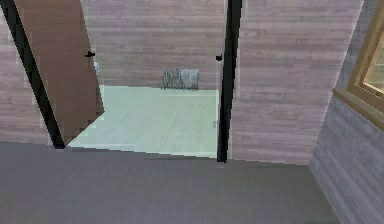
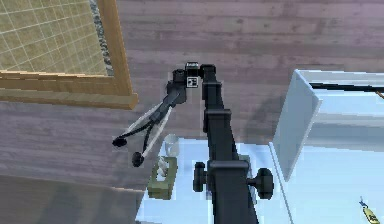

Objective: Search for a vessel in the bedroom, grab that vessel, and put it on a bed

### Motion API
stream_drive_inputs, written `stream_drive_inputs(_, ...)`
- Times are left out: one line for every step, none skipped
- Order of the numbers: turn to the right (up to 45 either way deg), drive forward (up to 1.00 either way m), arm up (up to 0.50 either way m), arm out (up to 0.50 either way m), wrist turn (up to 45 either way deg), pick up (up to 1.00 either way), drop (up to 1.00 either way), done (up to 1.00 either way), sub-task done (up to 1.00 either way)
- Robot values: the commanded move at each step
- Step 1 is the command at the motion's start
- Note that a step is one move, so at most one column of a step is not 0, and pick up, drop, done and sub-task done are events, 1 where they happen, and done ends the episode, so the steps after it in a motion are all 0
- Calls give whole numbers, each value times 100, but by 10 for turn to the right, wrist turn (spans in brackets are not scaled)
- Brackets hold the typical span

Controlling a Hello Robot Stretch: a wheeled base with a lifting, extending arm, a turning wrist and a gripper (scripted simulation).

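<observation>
In the forward view, a brown door (image 1: 62, 62) stands swung open at the left of a dark-framed doorway (image 1: 231, 80). Pale floor (image 1: 150, 118) lies beyond it, with a small grey striped thing (image 1: 181, 78) against the far wall. A window frame (image 1: 366, 92) shows at the right edge.

In the arm side view, the arm (image 2: 224, 150) rises over the near edge of a pale surface (image 2: 320, 190). The jaws' thin fingers (image 2: 137, 157) slant down to the left of an olive box (image 2: 160, 180) at the surface's left edge. The jaws stand open and hold nothing; I cannot tell which thing is the vessel.
</observation>
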Motion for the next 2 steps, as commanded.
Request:
stream_drive_inputs(0,0,0,0,450,0,0,0,0)
stream_drive_inputs(0,0,0,0,450,0,0,0,0)
